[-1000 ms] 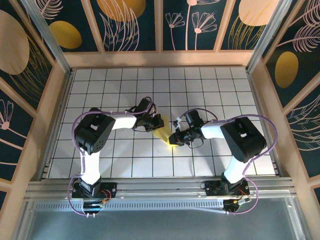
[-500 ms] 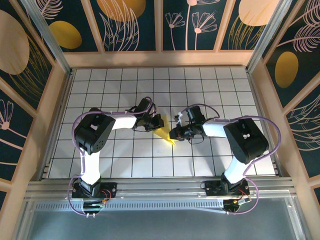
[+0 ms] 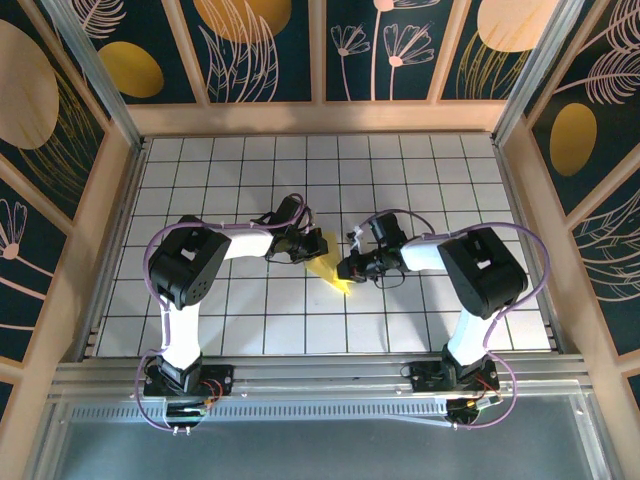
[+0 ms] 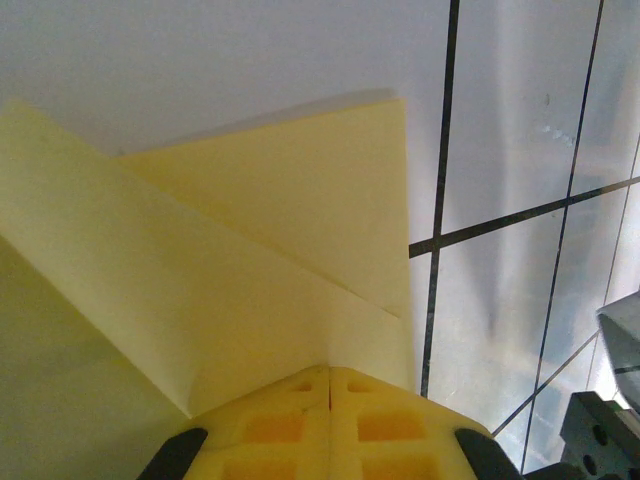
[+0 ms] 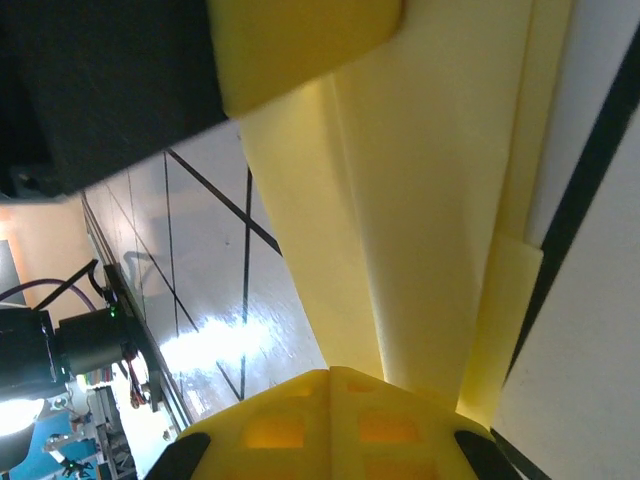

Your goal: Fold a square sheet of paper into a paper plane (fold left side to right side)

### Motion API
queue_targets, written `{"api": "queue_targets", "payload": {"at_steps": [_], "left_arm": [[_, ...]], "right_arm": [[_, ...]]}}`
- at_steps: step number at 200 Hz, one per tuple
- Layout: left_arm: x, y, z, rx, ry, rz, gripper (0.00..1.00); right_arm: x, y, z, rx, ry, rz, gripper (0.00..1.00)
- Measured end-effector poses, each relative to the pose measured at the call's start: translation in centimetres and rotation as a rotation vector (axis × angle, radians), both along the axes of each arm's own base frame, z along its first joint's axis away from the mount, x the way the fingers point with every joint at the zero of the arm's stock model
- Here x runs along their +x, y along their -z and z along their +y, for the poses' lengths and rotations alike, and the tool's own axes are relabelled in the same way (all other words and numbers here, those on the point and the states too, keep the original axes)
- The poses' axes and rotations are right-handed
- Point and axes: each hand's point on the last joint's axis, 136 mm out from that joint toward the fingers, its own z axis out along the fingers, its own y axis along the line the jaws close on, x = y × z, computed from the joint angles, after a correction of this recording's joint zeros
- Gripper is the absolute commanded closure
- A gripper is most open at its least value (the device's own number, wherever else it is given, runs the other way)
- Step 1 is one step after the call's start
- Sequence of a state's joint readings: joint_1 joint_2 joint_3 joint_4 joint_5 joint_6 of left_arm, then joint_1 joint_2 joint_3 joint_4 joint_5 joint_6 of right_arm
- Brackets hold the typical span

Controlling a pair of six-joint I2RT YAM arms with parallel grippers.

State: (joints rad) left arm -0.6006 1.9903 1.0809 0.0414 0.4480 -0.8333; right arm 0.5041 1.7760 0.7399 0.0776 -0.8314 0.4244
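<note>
Top external view, from the near edge outward: both arms reach in from their bases and meet just short of the middle of the table [image 3: 420, 180]. The right gripper [image 3: 346, 270] sits nearer, the left gripper [image 3: 306, 246] a little farther and to the left, and the paper [image 3: 331, 274] lies between and under them. The paper is folded to a narrow yellow strip, flat on the white tiles. Its long axis slants from a far-left end at the left gripper to a near-right end at the right gripper. On the left wrist the yellow fingertips [image 4: 270, 428] are brought together with no gap and nothing pinched between them, set at the paper's edge as if pressing it down; overlapping layers with a diagonal crease spread ahead of them. On the right wrist the fingertips [image 5: 270, 430] are likewise closed, and the strip runs away from them up to the left gripper at its far end. A crease appears to be under pressure. With both arms on the paper, a left-to-right fold would likely need the left gripper to pin its end while the right works along the fold.
</note>
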Motion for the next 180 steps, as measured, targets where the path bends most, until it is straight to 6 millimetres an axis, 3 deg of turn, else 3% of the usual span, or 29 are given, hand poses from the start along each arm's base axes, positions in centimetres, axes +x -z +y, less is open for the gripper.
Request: {"api": "queue_targets", "payload": {"at_steps": [180], "left_arm": [[0.0, 0.0, 0.0, 0.005, 0.002, -0.002, 1.00]], "right_arm": [[-1.9, 0.6, -0.4, -0.009, -0.015, 0.007, 1.00]]}}
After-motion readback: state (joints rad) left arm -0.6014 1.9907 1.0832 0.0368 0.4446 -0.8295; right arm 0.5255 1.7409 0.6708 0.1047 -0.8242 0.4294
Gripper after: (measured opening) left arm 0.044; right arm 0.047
